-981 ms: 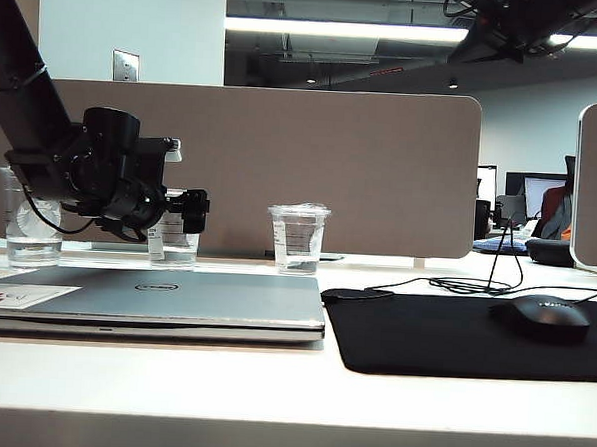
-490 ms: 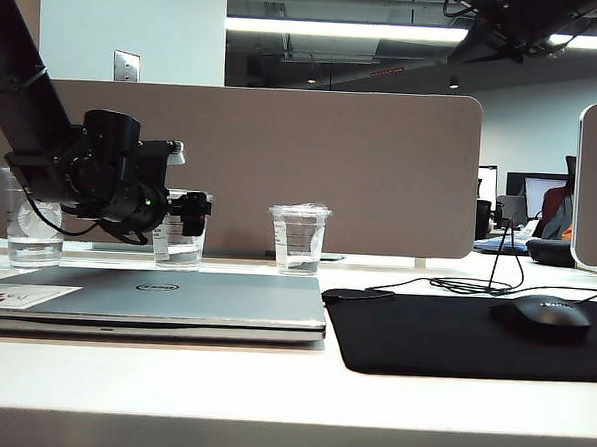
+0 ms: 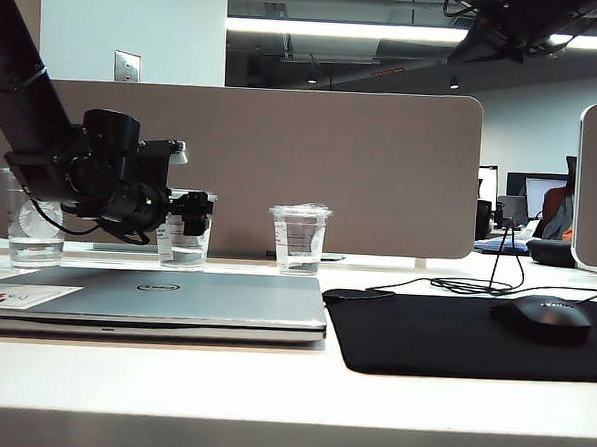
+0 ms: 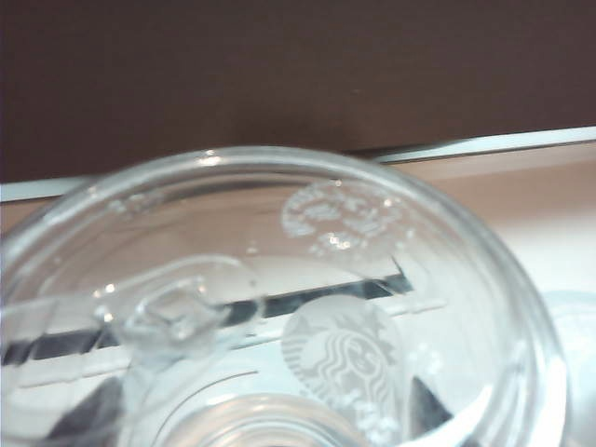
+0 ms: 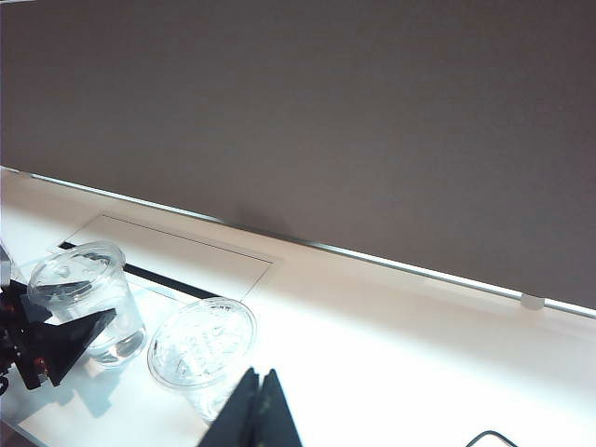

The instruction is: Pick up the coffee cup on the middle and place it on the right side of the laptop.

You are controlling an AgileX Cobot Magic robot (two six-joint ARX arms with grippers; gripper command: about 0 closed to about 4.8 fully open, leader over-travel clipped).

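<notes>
The coffee cup (image 3: 177, 247), clear plastic with a flat lid and a white label strip, stands on the table behind the closed silver laptop (image 3: 174, 299). It is the middle one of three cups. My left gripper (image 3: 190, 218) reaches in from the left, one finger on each side of the cup; whether the fingers press it does not show. The coffee cup (image 4: 279, 279) fills the left wrist view and the fingertips show through it. In the right wrist view the coffee cup (image 5: 88, 289) sits between the left gripper's dark fingers (image 5: 65, 340). My right gripper (image 5: 258, 377) hangs shut and empty, high above the table.
A second lidded clear cup (image 3: 298, 239) stands to the right of the coffee cup, also in the right wrist view (image 5: 200, 345). A third cup (image 3: 28, 224) is at the far left. A black mouse pad (image 3: 443, 336) with mouse (image 3: 539, 316) and cable (image 3: 476, 285) lies right of the laptop. A partition (image 3: 312, 154) closes the back.
The left gripper has swung a little to the right and the coffee cup has shifted right with it. The fingers have drawn in around the cup. The right arm has kept still.
</notes>
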